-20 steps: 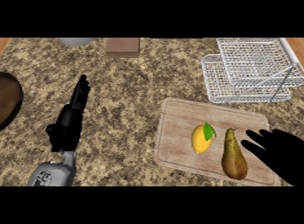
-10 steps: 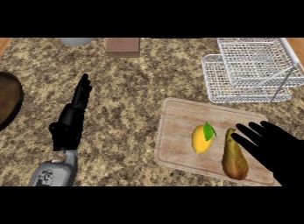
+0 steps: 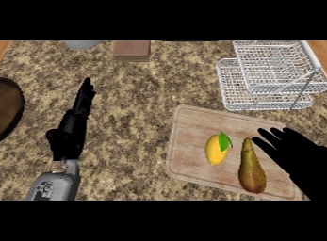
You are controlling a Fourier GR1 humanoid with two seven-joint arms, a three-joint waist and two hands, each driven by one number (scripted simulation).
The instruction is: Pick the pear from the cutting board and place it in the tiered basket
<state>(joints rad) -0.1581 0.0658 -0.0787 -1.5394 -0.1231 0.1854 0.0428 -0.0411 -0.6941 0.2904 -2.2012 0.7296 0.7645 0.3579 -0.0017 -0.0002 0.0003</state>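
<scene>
At the left of the frame, the left hand (image 3: 74, 126) is held above the counter (image 3: 131, 99) with fingers straight and together, out of the way. Right of centre, the cutting board (image 3: 193, 136) holds a lemon (image 3: 216, 148) and, beside it, the pear (image 3: 250, 169). The right hand (image 3: 301, 153) hovers just right of the pear, fingers spread, seemingly lining up a grasp. The tiered basket (image 3: 270, 75) sits at upper right.

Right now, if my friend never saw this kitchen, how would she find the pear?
Look for the wooden cutting board on the speckled counter, just below the white wire tiered basket. Two fruits lie on it side by side. The pear is the brown, long-necked one on the right, next to the open right hand; its neighbour is a yellow lemon with a green leaf.
</scene>
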